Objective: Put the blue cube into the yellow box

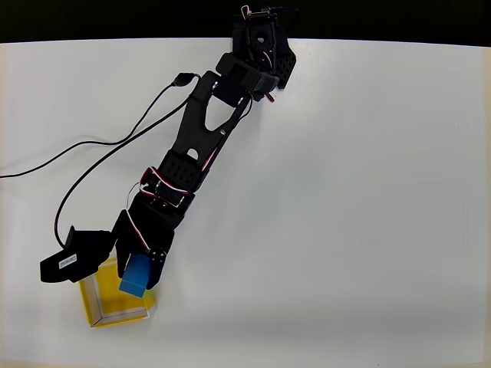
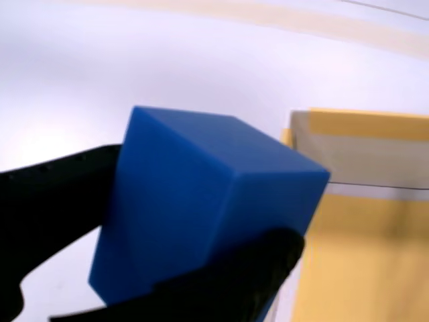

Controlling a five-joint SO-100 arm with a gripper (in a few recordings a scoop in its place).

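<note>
Matte black arm (image 1: 201,146), red-white wires, trailing black cable (image 1: 100,149)

bright even light, faint shadows; wrist view soft, glare on table (image 2: 80,74).

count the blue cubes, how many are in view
1. The blue cube is clamped in the gripper, held over the upper right part of the yellow box in the overhead view. The arm hides part of the box, so another could be underneath.

Lab-like bench, bare white table (image 1: 368,192), black backdrop (image 1: 115,19)
</note>
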